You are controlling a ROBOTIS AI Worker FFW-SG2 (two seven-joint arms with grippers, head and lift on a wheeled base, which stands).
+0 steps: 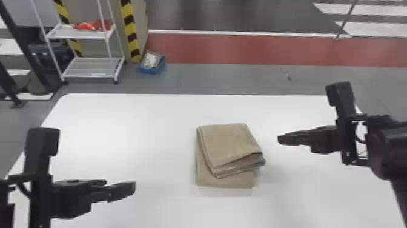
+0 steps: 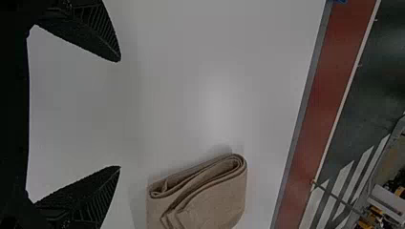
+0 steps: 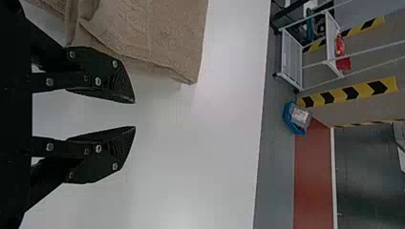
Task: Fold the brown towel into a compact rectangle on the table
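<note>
Well, towel [image 1: 230,142] on tbl [image 1: 121,127], wht rack [image 1: 90,64] beyond.

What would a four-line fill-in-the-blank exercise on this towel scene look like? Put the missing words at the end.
The brown towel lies on a table whose top is coloured ____. The fingers of the left gripper stand ____, with nothing between them. Of the two grippers, the one nearer the towel is the ____ one. Beyond the table, the box on the floor is coloured ____.

Missing words: white; open; right; blue.
</note>
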